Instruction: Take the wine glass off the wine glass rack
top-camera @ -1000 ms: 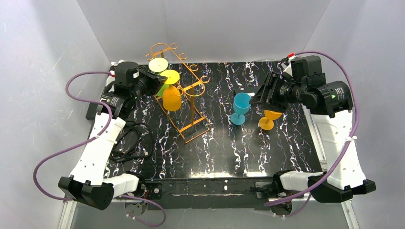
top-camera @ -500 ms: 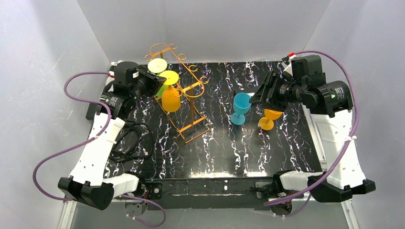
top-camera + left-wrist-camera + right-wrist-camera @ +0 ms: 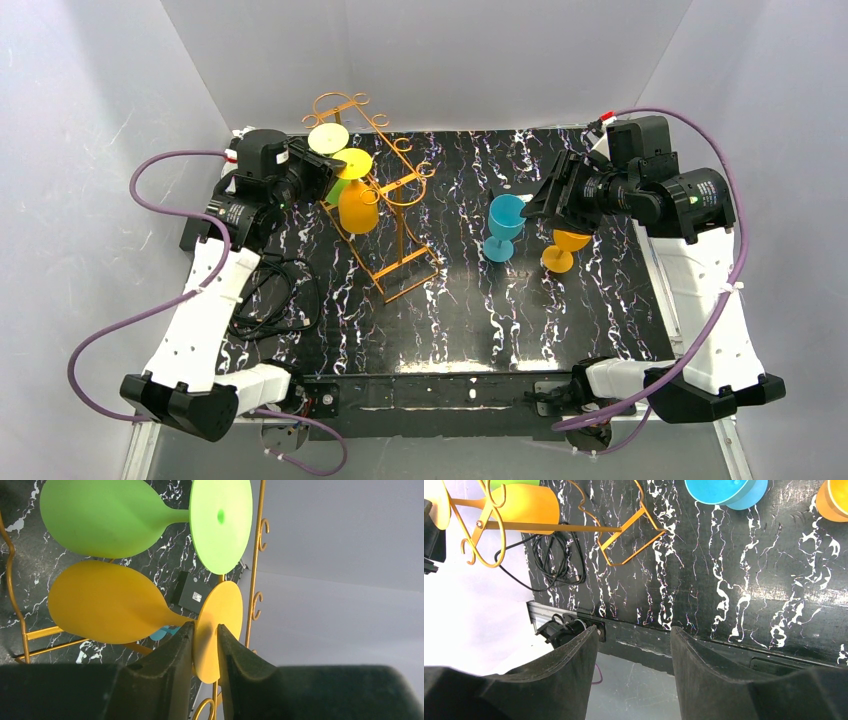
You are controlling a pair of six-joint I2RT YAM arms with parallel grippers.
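The orange-gold wire wine glass rack (image 3: 400, 235) stands at the back left of the table. Two wine glasses hang upside down in it: an orange one (image 3: 359, 207) and a green one (image 3: 338, 188) behind it. In the left wrist view the orange wine glass (image 3: 105, 602) lies sideways below the green one (image 3: 105, 517). My left gripper (image 3: 205, 640) is shut on the rim of the orange glass's round foot (image 3: 220, 610), a finger on each face. My right gripper (image 3: 634, 640) hangs open and empty over the table's right side (image 3: 548, 200).
A blue glass (image 3: 505, 222) and a second orange glass (image 3: 566, 247) stand upright on the black marbled table (image 3: 450, 320), under the right arm. A black cable (image 3: 265, 300) lies coiled on the left, beside the rack's legs. White walls close in the back and sides.
The left fingers have eased slightly apart around the orange glass's foot. Both arms and all the glasses stay where they were.
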